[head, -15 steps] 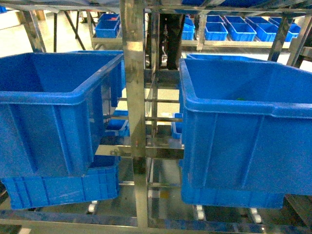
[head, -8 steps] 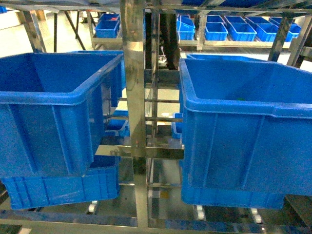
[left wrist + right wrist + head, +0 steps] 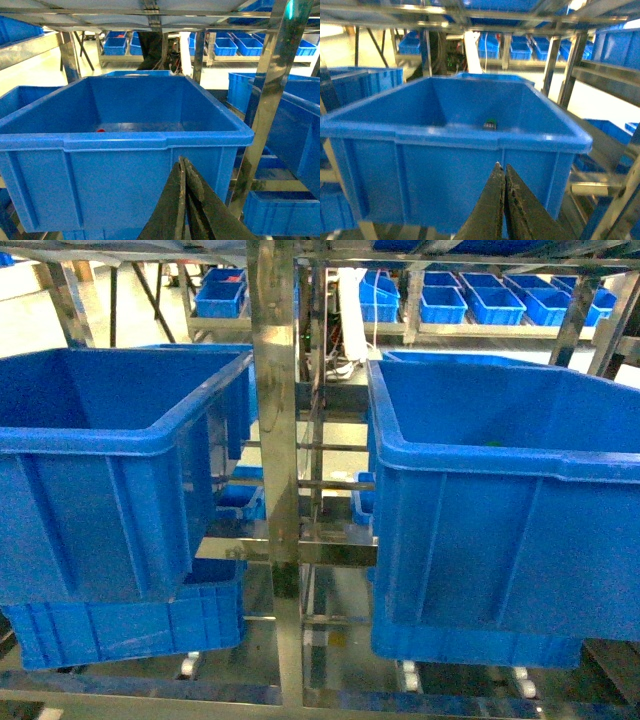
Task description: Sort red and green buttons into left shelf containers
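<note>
Blue bins fill our view: the left bin point(image 3: 125, 145) holds a speck of red, likely a red button point(image 3: 101, 130), on its floor, and the right bin point(image 3: 455, 145) holds a small green-topped button point(image 3: 490, 124). Our left pincer point(image 3: 185, 200) and right pincer point(image 3: 501, 200) both hang pressed closed and empty before the walls. We should lift well above the rims before any reach inward.

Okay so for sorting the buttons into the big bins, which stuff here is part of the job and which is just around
Part of the job:
- left blue bin, something small and red inside
- right blue bin, a small green-topped item inside
- left gripper and right gripper, both shut, empty

Just around:
- steel shelf post
- small blue trays behind
- lower blue crate
</note>
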{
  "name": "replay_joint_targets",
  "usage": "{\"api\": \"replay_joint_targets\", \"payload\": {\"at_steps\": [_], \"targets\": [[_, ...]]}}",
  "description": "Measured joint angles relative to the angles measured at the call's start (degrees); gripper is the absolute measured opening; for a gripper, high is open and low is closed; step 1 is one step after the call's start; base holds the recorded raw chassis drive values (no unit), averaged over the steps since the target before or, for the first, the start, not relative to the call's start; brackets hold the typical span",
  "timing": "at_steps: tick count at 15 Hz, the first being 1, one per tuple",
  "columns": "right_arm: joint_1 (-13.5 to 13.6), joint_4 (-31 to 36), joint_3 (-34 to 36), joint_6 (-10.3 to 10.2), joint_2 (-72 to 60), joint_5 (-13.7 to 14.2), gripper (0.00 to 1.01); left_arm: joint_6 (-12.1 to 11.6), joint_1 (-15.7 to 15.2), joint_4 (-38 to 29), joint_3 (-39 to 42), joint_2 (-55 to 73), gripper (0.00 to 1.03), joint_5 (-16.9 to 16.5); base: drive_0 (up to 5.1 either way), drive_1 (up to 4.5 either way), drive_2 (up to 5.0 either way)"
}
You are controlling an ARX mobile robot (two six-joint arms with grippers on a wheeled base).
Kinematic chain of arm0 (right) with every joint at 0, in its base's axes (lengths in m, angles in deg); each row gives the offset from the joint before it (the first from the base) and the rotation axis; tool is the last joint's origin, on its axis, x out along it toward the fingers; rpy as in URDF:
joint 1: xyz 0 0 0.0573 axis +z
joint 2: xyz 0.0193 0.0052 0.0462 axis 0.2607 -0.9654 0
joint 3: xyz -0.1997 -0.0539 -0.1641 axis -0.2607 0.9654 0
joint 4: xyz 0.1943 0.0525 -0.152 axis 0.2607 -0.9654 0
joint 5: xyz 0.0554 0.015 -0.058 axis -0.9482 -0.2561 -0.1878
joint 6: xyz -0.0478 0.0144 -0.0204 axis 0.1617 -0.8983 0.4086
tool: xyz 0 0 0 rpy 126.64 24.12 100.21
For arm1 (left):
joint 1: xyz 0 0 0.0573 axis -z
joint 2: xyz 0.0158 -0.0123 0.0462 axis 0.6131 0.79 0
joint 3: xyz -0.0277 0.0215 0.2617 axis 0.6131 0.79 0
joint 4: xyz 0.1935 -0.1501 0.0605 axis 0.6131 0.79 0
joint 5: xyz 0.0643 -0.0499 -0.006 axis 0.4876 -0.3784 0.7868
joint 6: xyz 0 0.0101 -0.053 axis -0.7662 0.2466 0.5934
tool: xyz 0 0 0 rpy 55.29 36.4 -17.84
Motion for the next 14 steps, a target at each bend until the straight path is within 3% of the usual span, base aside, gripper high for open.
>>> {"api": "replay_joint_targets", "payload": {"at_steps": [6,14], "targets": [[0.00,-10.78,0.00,0.00,11.26,0.00,0.02,-0.02,0.00,4.04,3.19,-8.04,0.02,-0.07,0.0,0.00,0.0],[0.00,-18.23,0.00,0.00,18.67,0.00,0.02,-0.02,0.00,11.21,3.19,-15.80,0.02,-0.02,0.0,0.00,0.0]]}}
